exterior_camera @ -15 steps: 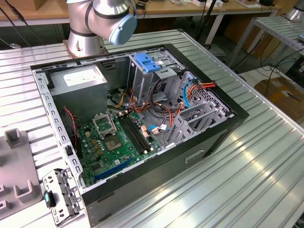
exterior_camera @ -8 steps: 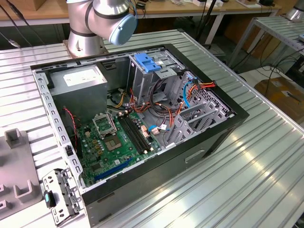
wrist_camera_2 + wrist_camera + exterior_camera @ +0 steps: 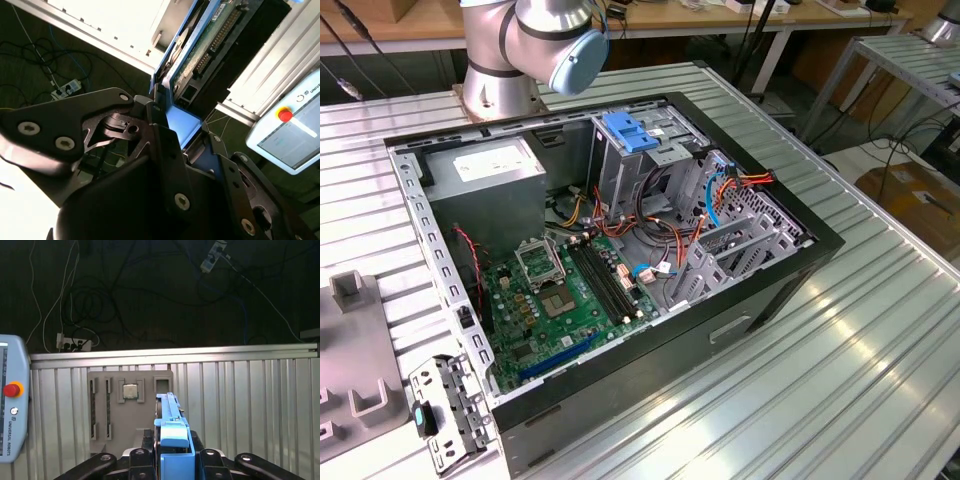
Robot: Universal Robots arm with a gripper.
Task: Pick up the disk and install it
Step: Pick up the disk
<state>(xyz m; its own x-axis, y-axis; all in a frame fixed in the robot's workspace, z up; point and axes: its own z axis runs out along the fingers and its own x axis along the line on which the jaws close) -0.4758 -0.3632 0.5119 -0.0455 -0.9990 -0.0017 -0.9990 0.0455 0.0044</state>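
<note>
The gripper (image 3: 174, 446) is clamped on the disk (image 3: 171, 412), with black fingers (image 3: 146, 442) pressed against either side of its blue rail. Just beyond the disk, a grey fixture tray (image 3: 107, 405) with a chip (image 3: 130, 390) seated in it lies on the ribbed aluminium table (image 3: 240, 405). A teach pendant (image 3: 12, 400) with a red button sits at the table's edge. Past the edge, cables (image 3: 90, 305) and a power strip (image 3: 75, 345) lie on a dark floor.

In the exterior view the open computer case (image 3: 760, 300) lies on the table. The arm's base (image 3: 495, 75) stands at the case's eleven o'clock. Inside the case, the power supply (image 3: 495, 175) sits at ten o'clock and the motherboard (image 3: 560, 300) at seven. The blue latch (image 3: 628, 133) is at twelve o'clock, with red, orange and blue wires (image 3: 720, 190) crowding two o'clock. Workbenches (image 3: 740, 20) stand beyond.
</note>
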